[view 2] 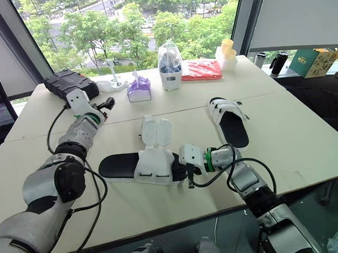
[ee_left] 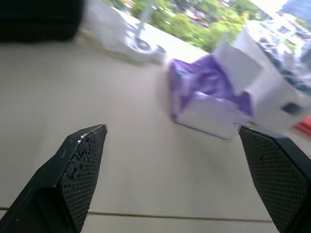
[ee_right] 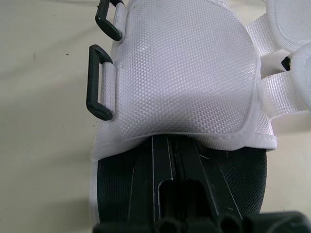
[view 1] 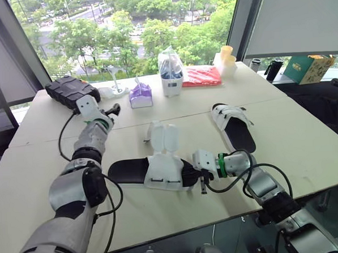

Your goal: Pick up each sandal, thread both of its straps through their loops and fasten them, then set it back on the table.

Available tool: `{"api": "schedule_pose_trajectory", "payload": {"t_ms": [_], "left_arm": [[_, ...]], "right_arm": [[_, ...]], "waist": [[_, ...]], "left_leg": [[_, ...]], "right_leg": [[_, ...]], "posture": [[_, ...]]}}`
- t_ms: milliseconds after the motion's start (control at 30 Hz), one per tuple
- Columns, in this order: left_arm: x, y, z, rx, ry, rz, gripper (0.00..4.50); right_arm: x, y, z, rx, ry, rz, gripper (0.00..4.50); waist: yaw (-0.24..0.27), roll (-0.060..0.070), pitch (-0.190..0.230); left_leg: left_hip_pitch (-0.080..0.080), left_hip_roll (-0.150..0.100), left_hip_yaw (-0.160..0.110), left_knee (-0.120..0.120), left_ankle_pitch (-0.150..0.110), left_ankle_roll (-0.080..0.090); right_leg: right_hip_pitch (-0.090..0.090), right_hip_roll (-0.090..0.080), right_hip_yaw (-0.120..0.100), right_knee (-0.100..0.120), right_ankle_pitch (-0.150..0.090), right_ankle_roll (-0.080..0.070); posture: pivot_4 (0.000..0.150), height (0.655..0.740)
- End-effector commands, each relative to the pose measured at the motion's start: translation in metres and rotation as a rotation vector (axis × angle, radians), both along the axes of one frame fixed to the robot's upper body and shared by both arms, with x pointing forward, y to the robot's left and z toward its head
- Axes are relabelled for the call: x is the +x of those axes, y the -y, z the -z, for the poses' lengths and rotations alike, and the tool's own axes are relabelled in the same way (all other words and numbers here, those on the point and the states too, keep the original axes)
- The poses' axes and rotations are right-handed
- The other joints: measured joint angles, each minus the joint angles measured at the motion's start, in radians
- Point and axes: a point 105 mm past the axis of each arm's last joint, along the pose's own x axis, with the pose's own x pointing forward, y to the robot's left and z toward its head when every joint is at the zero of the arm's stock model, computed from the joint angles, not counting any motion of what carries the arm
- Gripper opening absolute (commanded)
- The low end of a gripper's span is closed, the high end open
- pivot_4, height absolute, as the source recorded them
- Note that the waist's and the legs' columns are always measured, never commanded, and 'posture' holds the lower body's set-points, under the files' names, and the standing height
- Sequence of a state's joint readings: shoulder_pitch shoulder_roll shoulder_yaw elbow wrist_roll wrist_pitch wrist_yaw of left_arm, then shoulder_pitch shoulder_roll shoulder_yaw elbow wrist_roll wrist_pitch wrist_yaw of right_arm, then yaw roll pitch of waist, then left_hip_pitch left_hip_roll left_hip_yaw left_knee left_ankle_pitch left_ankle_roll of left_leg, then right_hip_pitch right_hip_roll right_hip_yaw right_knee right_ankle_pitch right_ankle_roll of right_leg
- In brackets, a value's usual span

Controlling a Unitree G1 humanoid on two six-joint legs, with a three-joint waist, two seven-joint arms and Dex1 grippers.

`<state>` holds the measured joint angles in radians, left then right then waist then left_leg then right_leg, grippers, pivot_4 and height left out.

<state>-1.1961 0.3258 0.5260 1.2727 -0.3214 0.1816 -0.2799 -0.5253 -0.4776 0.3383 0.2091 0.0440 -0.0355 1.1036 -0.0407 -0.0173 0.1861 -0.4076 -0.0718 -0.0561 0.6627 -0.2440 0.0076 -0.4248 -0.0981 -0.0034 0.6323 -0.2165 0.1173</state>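
- Two sandals on the table (view 1: 306, 147): near sandal (view 1: 160, 171) flat at the centre, far sandal (view 1: 232, 123) further back on the robot's right, seemingly with its straps already across.
- Probably at the strap-fastening step for the near sandal: not yet lifted, both white straps (view 1: 162, 135) thrown open to the far side, black loops (ee_right: 99, 82) empty on the side toward the robot.
- Right gripper (view 1: 204, 175): at the right-hand end of the near sandal, closed tight, lying over the black insole with its tips tucked under the white upper, and apparently grasping nothing.
- Left gripper (view 1: 114, 110): well apart from both sandals, near the purple tissue pack (view 1: 140, 95), spread wide, empty, touching nothing.
- Next move, by judgement: calls for keeping the right jaws shut and still, to hold the near sandal in place. Calls also for bringing the left gripper over, to take a strap end and feed it through its loop.
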Motion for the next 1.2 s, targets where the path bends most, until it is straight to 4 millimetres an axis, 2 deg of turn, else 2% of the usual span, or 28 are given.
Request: {"api": "schedule_pose_trajectory", "payload": {"t_ms": [33,100,233,367,500,633,800,1033,1200], "left_arm": [[-0.007,0.025,-0.008,-0.153,-0.021,0.244,4.50],[-0.023,0.040,0.000,-0.194,-0.086,0.452,4.50],[-0.049,0.041,0.006,-0.225,-0.170,0.657,4.50],[-0.065,0.033,0.003,-0.237,-0.205,0.730,4.50],[-0.077,0.026,-0.019,-0.283,-0.186,0.790,4.50],[-0.099,0.031,-0.034,-0.255,-0.172,0.916,4.50],[-0.121,0.046,-0.027,-0.133,-0.175,1.058,4.50],[-0.116,0.068,-0.020,-0.125,-0.181,1.096,4.50],[-0.099,0.080,-0.011,-0.148,-0.175,1.040,4.50]], "right_arm": [[-0.001,-0.002,0.009,-0.031,-0.017,0.001,0.04],[-0.001,-0.003,0.008,-0.032,-0.014,0.000,0.04],[-0.001,-0.003,0.008,-0.034,-0.012,-0.002,0.04],[-0.001,-0.004,0.008,-0.037,-0.010,-0.003,0.04],[-0.001,-0.005,0.008,-0.038,-0.008,-0.005,0.04],[0.000,-0.004,0.008,-0.042,-0.004,-0.004,0.04],[0.001,-0.002,0.008,-0.048,0.001,-0.001,0.04],[0.003,-0.001,0.007,-0.052,0.004,0.000,0.04],[0.003,0.000,0.008,-0.061,0.008,0.003,0.04]], "waist": [[-0.002,0.000,0.000],[-0.004,0.000,0.000],[-0.006,0.000,0.000],[-0.003,0.000,0.000],[-0.002,0.000,0.000],[-0.004,0.000,0.000],[-0.001,0.001,0.000],[0.000,0.001,0.000],[0.001,0.001,0.000]], "left_leg": [[0.000,0.000,0.000,0.000,0.000,0.000],[0.000,0.000,0.000,0.000,0.000,0.000],[0.000,0.000,0.000,0.000,0.000,0.000],[0.000,0.001,-0.001,0.000,0.000,0.000],[0.000,0.001,-0.001,0.000,0.000,-0.001],[0.000,0.001,-0.001,-0.001,0.000,-0.001],[0.001,0.001,-0.001,-0.001,0.001,-0.002],[0.000,0.001,-0.001,-0.001,0.001,-0.002],[0.000,0.001,-0.001,-0.001,0.001,-0.002]], "right_leg": [[0.000,0.000,0.000,0.000,0.000,0.000],[0.000,0.001,0.000,0.000,0.000,0.000],[0.000,0.001,0.000,0.000,0.000,0.000],[0.000,0.001,0.000,0.000,0.000,0.000],[0.000,0.001,0.000,0.000,0.000,0.000],[-0.001,0.001,0.001,0.000,0.000,0.000],[0.000,0.000,0.001,0.000,0.000,0.000],[0.000,0.000,0.001,0.000,0.000,-0.001],[0.000,0.000,0.001,0.000,0.000,-0.001]], "posture": [[0.150,0.7400],[0.150,0.7400],[0.150,0.7400],[0.150,0.7400],[0.150,0.7400],[0.150,0.7400],[0.150,0.7400],[0.150,0.7400],[0.150,0.7400]]}}
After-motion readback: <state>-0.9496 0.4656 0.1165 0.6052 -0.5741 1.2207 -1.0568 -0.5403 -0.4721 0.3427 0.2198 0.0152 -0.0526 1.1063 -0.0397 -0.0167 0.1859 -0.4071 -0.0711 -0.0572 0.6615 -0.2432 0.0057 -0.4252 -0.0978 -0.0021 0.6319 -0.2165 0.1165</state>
